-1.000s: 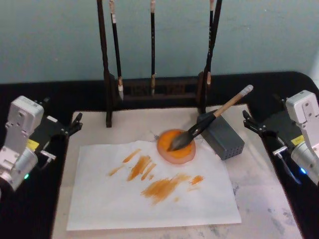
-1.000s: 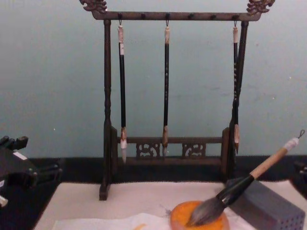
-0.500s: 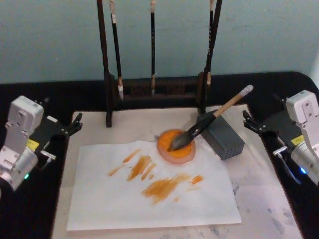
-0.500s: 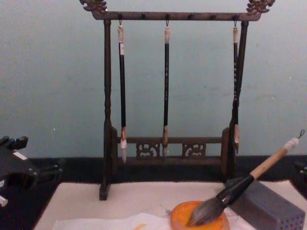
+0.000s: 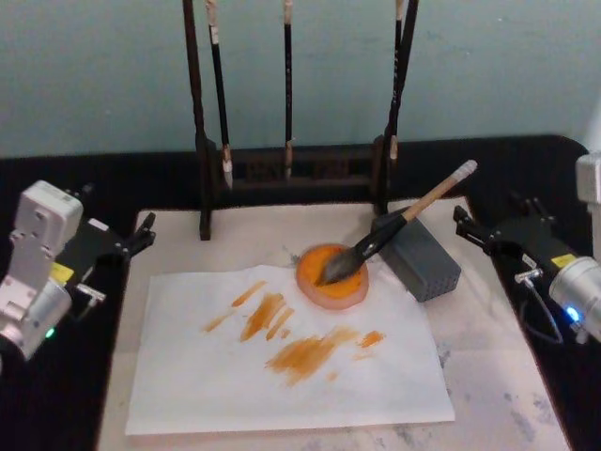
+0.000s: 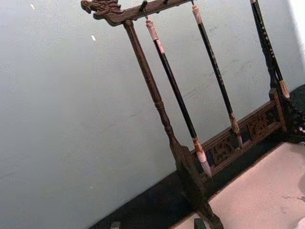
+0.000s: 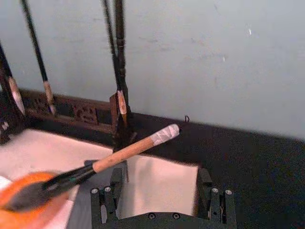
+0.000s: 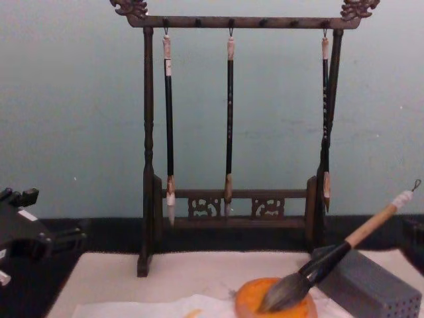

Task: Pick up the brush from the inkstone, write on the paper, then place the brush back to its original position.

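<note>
The brush (image 5: 394, 223) lies at a slant, its bushy bristles in the orange inkstone (image 5: 323, 287) and its pale handle leaning on a grey block (image 5: 424, 264). It shows again in the chest view as the brush (image 8: 331, 258) on the inkstone (image 8: 246, 299). The white paper (image 5: 282, 376) in front bears orange strokes. My right gripper (image 5: 470, 228) stands open just right of the handle's white end. In the right wrist view its fingers (image 7: 108, 200) are spread with the brush (image 7: 128, 150) lying beyond them. My left gripper (image 5: 141, 235) is parked open at the mat's left edge.
A dark wooden rack (image 5: 291, 169) with three thin hanging brushes stands behind the inkstone. A beige felt mat (image 5: 498, 376) lies under the paper on a black table. The wall is close behind the rack.
The right arm has turned and sunk at the right edge, its white housing mostly out of the head view. Its fingertips edged slightly toward the brush's end. Brush and left arm have not moved.
</note>
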`<act>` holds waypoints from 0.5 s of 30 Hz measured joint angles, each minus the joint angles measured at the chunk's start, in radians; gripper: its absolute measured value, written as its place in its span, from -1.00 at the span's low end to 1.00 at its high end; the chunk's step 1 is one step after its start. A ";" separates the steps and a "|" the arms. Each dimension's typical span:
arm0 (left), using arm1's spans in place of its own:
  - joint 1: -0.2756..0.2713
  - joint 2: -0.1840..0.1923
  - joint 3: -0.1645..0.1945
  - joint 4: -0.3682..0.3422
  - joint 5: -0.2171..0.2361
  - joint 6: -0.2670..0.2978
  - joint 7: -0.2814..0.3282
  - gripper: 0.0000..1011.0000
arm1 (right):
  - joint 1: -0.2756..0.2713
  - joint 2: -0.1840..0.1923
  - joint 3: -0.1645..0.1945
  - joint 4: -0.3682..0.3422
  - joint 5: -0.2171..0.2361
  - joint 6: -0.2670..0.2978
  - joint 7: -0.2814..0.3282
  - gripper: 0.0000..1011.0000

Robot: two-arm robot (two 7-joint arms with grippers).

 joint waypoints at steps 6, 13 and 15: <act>0.000 0.000 0.000 0.000 0.000 0.000 0.000 0.98 | 0.004 -0.048 0.057 0.009 0.119 0.091 0.036 0.98; 0.000 0.000 0.000 0.000 0.000 0.000 0.000 0.98 | 0.013 -0.111 0.120 0.026 0.245 0.192 0.053 0.98; 0.000 0.000 0.000 0.000 0.000 0.000 0.000 0.98 | 0.019 -0.131 0.139 0.034 0.296 0.223 0.052 0.98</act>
